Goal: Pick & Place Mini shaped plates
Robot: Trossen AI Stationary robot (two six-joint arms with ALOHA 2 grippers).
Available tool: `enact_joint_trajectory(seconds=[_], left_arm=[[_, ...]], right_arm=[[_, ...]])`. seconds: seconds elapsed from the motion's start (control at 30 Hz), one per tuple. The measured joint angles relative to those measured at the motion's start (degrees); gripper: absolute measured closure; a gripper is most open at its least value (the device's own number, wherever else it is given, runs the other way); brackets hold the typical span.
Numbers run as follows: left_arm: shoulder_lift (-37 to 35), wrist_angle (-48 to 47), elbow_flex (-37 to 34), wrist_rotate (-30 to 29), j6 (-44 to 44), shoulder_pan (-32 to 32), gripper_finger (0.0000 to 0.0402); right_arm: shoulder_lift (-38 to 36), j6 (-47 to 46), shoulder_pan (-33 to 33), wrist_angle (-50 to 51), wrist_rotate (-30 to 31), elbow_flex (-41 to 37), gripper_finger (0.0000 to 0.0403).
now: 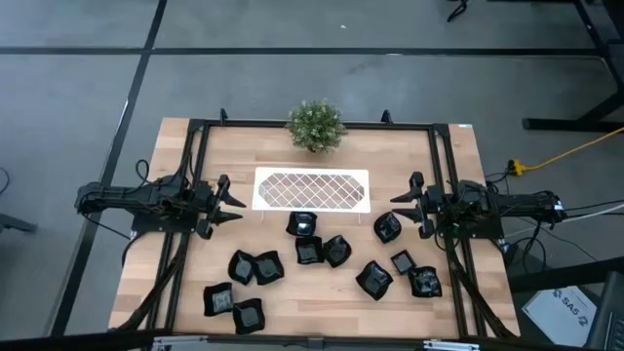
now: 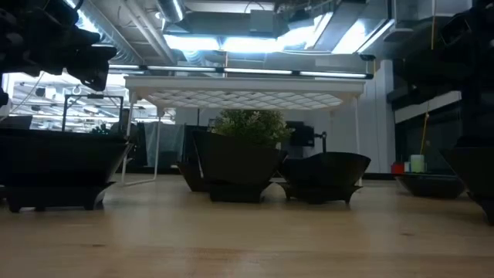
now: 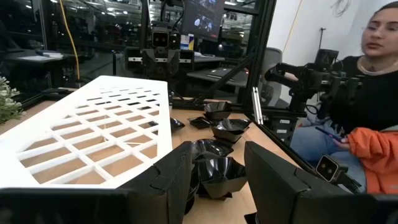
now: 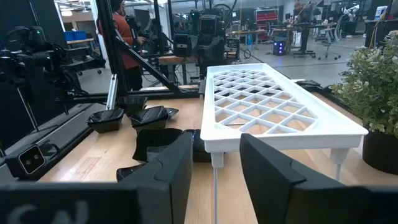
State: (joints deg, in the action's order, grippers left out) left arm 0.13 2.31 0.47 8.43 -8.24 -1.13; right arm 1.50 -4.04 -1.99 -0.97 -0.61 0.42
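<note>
Several mini shaped plates, black and glossy, lie scattered on the near half of the wooden table, such as one (image 1: 304, 225) just in front of the white lattice tray (image 1: 312, 190) and one (image 1: 241, 266) toward the near left. My left gripper (image 1: 237, 203) hovers open at the tray's left end, pointing right. My right gripper (image 1: 398, 207) hovers open at the tray's right end, pointing left, close beside a plate (image 1: 387, 227). In the wrist views both grippers (image 3: 217, 180) (image 4: 216, 168) show an empty gap.
A small green potted plant (image 1: 316, 125) stands at the far edge behind the tray. A black frame (image 1: 200, 146) runs around the table. A person (image 3: 373, 93) sits beyond the table's near side. Grey floor lies left of the left arm and bare wood at the far corners.
</note>
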Motion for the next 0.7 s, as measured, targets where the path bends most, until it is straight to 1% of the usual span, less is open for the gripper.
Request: enact_joint_trajectory(seconds=[0.57,0.63,0.7], left_arm=[[0.01,0.0,0.01,0.01,0.01,-0.01,0.0258],[0.01,0.0,0.01,0.02,0.01,0.01,0.0258],[0.0,0.0,0.01,0.01,0.0,0.0,0.0258]], right_arm=[[-0.02,-0.14,-0.01,0.0,-0.01,0.01,0.0267],[-0.02,-2.99,-0.01,-0.02,-0.25,-0.01,0.0267],[-0.01,-9.14,-0.01,-0.15,-0.57,0.0,0.0267]])
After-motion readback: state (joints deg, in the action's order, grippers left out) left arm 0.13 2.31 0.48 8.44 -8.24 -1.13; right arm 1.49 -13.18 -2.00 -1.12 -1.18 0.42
